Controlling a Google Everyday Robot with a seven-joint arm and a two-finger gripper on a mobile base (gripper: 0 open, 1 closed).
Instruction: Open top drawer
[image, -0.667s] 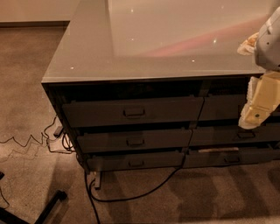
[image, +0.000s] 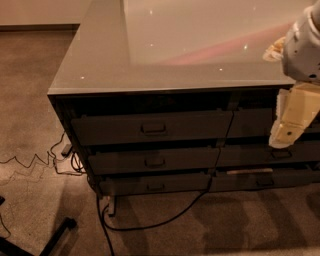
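- The top drawer (image: 110, 129) appeared shut, its metal pull (image: 154, 128) untouched; all the opening was left to do.
- The gripper (image: 292, 122) hovered far right, apart from it; grip state could not be told.

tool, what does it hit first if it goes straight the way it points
The tool, at right, points down and slightly left: probably the carpet before the right-hand drawers, though depth is unclear.

Wide dark grey top drawer (image: 110, 131), shut, small metal pull (image: 154, 128) centred, uppermost on the left; gripper (image: 286, 132) hangs to its right.
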